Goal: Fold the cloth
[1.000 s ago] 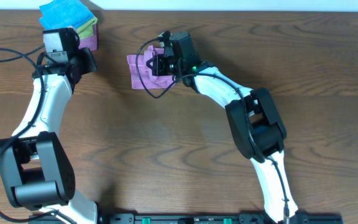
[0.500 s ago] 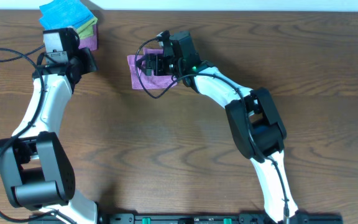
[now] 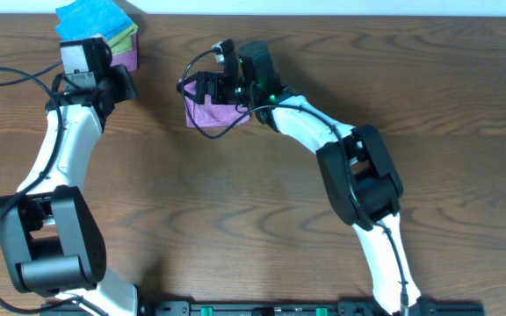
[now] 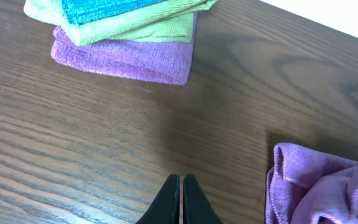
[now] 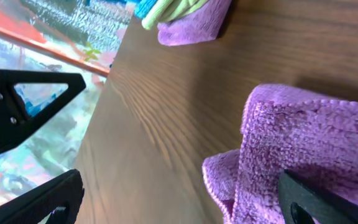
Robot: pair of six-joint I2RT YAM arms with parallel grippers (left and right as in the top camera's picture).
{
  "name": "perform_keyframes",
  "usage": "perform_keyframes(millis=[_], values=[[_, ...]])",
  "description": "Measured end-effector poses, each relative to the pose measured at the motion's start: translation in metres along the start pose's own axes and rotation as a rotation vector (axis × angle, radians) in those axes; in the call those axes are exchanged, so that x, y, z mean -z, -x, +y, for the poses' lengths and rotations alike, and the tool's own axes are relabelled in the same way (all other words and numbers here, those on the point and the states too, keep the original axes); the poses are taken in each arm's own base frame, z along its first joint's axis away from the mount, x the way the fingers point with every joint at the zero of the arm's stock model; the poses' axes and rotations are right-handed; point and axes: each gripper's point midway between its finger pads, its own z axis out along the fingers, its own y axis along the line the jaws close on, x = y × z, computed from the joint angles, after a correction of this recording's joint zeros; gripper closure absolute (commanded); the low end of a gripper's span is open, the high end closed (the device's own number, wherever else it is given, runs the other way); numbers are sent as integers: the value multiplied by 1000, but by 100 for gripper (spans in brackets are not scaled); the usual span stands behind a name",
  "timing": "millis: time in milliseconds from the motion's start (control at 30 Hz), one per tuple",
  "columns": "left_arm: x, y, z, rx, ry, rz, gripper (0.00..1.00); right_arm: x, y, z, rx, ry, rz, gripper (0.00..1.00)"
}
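Two tools: my left tool (image 4: 180, 182) pressed together above table (image 4: 92, 143); my right tool (image 5: 179, 186) spread wide over crumpled purple cloth (image 5: 316, 137).

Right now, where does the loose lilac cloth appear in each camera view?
Overhead: the lilac cloth lies upper centre.
Left wrist: the cloth fills the lower right corner.
Right wrist: the cloth is at lower right.
Shared landmark: the stack of folded cloths, at the top of every view.
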Motion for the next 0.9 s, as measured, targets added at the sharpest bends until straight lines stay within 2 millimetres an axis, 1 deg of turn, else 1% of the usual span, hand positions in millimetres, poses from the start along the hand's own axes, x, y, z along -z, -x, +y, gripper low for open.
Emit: perform_keyframes(millis=[100, 333, 667, 767, 900], values=[[0, 0, 0, 1, 0, 0, 94, -4, -5, 4, 2, 0, 8, 1], [0, 0, 0, 1, 1, 0, 94, -4, -4, 3, 0, -5, 4, 1], [0, 0, 0, 1, 0, 0, 93, -4, 4, -6, 5, -53, -43, 1], [0, 0, 0, 1, 1, 0, 93, -6, 4, -7, 11, -52, -51, 3], [0, 0, 0, 1, 0, 0, 93, -13, 1, -13, 19, -47, -59, 2]])
